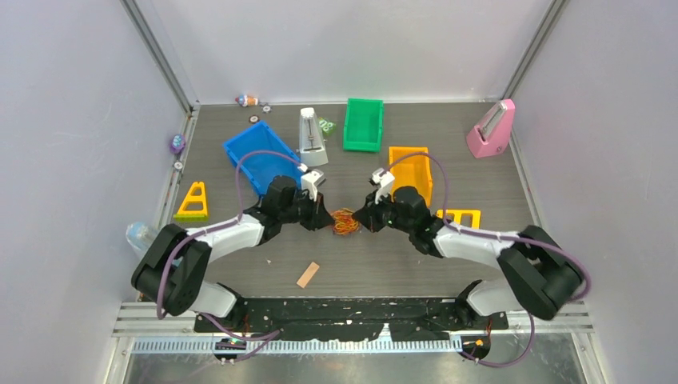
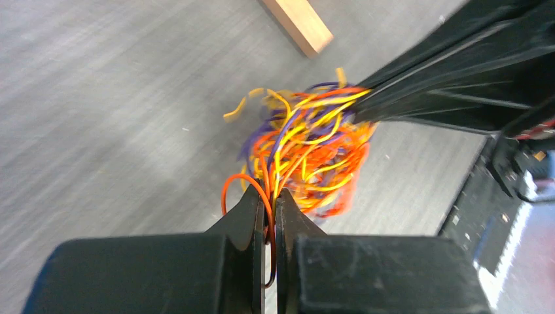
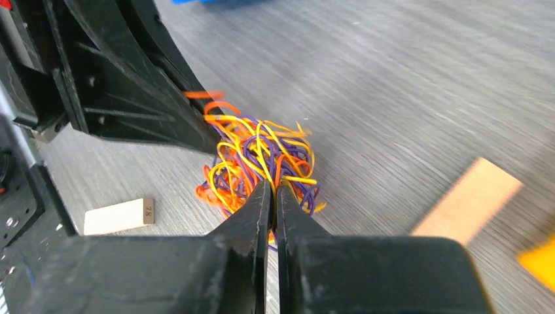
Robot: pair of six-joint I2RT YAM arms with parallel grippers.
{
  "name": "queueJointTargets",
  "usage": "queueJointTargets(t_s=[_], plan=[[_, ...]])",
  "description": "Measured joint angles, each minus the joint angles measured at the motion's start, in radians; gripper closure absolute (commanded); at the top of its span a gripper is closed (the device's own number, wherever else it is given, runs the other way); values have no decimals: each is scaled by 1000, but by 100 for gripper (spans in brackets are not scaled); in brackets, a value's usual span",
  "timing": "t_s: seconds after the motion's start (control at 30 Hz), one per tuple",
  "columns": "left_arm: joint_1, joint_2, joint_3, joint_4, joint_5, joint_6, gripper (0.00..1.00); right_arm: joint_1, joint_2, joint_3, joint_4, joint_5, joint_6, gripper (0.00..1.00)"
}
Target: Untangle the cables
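The cables (image 1: 345,221) are a fist-sized tangle of orange, yellow and purple strands in the middle of the table, between my two grippers. My left gripper (image 1: 328,218) is shut on strands at the tangle's left side; in the left wrist view the gripper (image 2: 272,196) pinches orange and yellow strands of the cables (image 2: 307,150). My right gripper (image 1: 361,218) is shut on strands at the right side; in the right wrist view the gripper (image 3: 274,188) grips the near edge of the cables (image 3: 255,157). The tangle looks held just above the table.
A flat tan strip (image 1: 308,274) lies near the front. A blue bin (image 1: 256,160), a grey metronome (image 1: 311,138), a green bin (image 1: 363,123), an orange bin (image 1: 411,170) and a pink metronome (image 1: 491,130) stand behind. A yellow triangle (image 1: 193,202) sits left, a yellow frame (image 1: 460,218) right.
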Motion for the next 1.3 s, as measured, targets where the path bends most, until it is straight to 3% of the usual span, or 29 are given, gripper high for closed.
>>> queueJointTargets(t_s=[0.23,0.37,0.43,0.47,0.5,0.6,0.77,0.93,1.1,1.13,1.3], plan=[[69,-56,-27,11,-124,-56,100,2,-249,-125,-47,344,125,95],[79,-82,-47,18,-124,-84,100,9,-342,-201,-79,473,218,85],[78,-112,-60,16,-135,-84,100,11,-386,-221,-111,537,256,77],[81,-127,-68,7,-154,-80,100,7,-413,-230,-131,589,267,65],[91,-145,-76,-13,-177,-77,100,0,-437,-239,-147,628,270,41],[111,-188,-84,-95,-232,-73,100,-21,-513,-268,-171,696,264,15],[114,-235,-104,-122,-227,-69,100,-20,-546,-273,-179,592,158,8],[114,-187,-110,-122,-182,-64,71,-20,-457,-232,-196,413,83,7],[114,-206,-153,-98,-158,-63,22,-18,-249,-93,-195,243,50,10],[114,-220,-166,-94,-156,-64,16,-14,-210,-64,-193,217,47,11],[113,-324,-174,-112,-164,-57,12,-2,-63,34,-173,126,39,18]])
